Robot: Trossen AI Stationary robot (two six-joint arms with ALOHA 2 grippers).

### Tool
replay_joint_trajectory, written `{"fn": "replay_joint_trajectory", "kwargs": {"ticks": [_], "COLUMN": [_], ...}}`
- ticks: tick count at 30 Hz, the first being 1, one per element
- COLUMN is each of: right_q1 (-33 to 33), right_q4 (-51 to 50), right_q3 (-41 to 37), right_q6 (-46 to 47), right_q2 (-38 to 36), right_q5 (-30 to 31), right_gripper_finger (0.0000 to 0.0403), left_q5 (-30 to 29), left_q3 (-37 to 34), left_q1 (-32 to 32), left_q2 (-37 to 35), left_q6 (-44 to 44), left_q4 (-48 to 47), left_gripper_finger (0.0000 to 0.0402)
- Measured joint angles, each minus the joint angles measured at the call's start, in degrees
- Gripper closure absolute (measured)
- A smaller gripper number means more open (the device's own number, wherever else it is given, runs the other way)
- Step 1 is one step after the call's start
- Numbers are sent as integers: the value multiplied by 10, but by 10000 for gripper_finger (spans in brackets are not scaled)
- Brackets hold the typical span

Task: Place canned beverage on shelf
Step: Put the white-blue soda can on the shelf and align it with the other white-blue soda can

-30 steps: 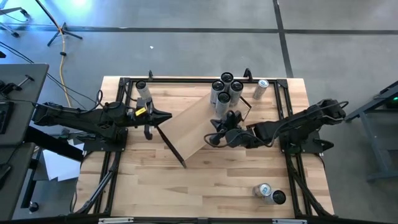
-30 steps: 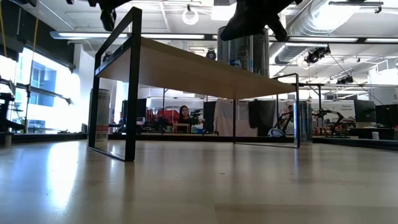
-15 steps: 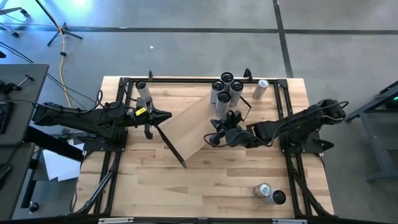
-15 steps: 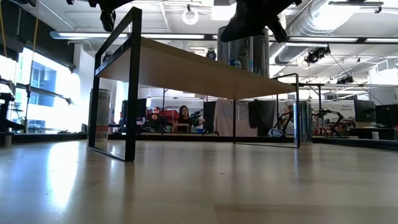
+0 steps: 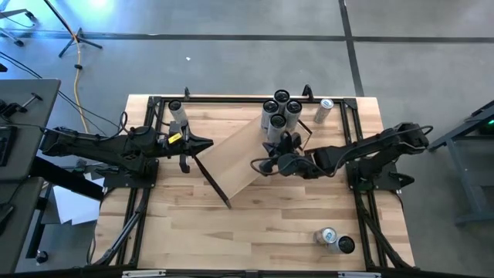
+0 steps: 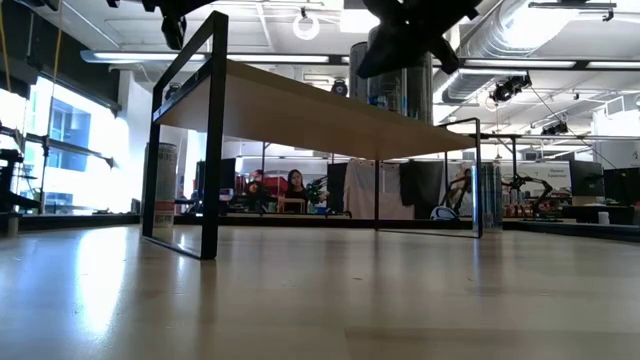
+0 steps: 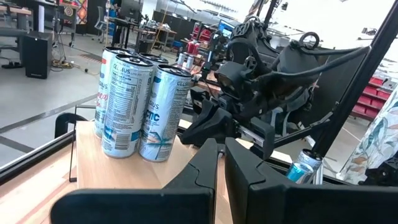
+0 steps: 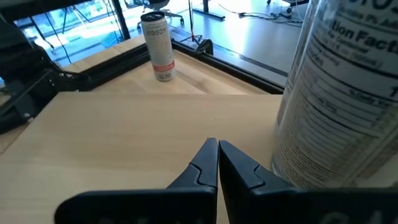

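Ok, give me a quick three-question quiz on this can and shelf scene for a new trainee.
1. True or false: the right gripper is shut and empty above the shelf.
2. How many cans stand clustered on the shelf's far end? A) two B) four C) six
3. Fill in: near the left gripper, one upright can stands on the ____, not on the shelf.

Key: 1 true; 2 B; 3 tabletop.
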Motion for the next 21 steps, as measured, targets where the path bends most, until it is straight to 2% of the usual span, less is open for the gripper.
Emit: {"fn": "replay_joint_trajectory", "kwargs": {"ticks": [14,21], "right_q1": [0,-5], "right_q4": [-7,-10], "right_q3": [0,0], "right_q6": [-30,-34], "right_q2": [0,0], "right_q5": [47,52], "right_gripper_finger": [403,403], "left_q5": [-19,-24], "left_q3": [0,0], "left_q1": [0,0], "left_q2": [0,0], "left_q6": [1,1], "left_q4": [-3,-4], "left_gripper_finger": [398,398]}}
